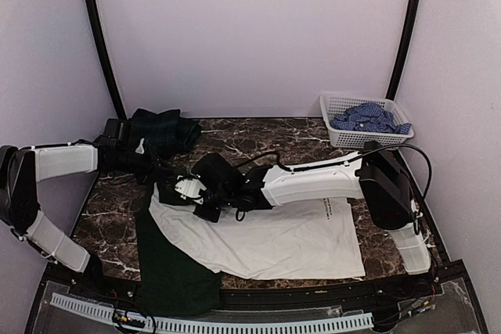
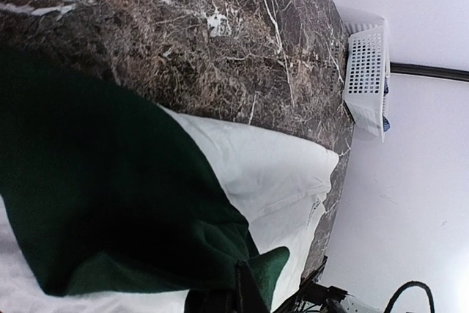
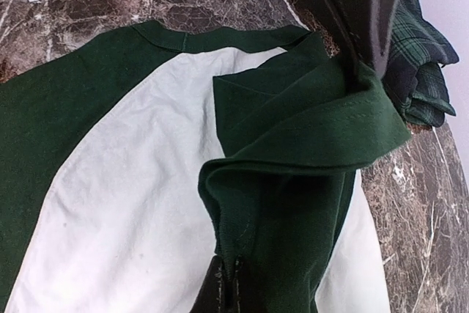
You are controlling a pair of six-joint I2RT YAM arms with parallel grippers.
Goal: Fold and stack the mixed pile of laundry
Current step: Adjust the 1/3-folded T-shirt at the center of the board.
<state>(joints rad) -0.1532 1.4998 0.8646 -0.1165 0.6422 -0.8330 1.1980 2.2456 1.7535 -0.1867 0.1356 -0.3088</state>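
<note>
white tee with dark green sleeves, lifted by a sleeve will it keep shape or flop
Probably floppy: the white tee with dark green sleeves bunches into soft folds where the right gripper pinches it. Likely light; its flat body would probably drape and drag.

Honestly the table looks like polished dark marble, tee is soft matt cloth, basket white plastic.

1. The white cloth shirt with dark green sleeves carries a small dark print, right of centre in the overhead frame. Its letters are too small to read.
2. No other text is legible.
</note>
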